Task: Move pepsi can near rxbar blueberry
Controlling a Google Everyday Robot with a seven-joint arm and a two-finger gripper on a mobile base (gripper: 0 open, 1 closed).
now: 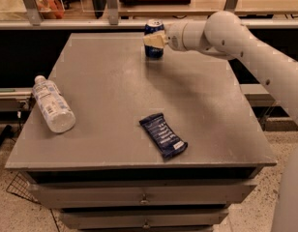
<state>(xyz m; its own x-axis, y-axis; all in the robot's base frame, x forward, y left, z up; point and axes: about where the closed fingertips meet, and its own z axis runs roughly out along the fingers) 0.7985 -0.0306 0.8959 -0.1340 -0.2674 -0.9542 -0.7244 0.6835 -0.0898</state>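
On the left side of the grey table (115, 81) I see a clear plastic water bottle (52, 105) lying on its side, cap toward the back. At the back edge, near the middle, the pepsi can (153, 29) stands upright. My gripper (155, 40) sits right against the can at mid-height, reaching in from the right; whether it has closed on the can I cannot tell. Well apart from the can, toward the front edge, the rxbar blueberry (163, 135) lies flat and angled. Farther right, the white arm (245, 52) stretches back over the table's right edge.
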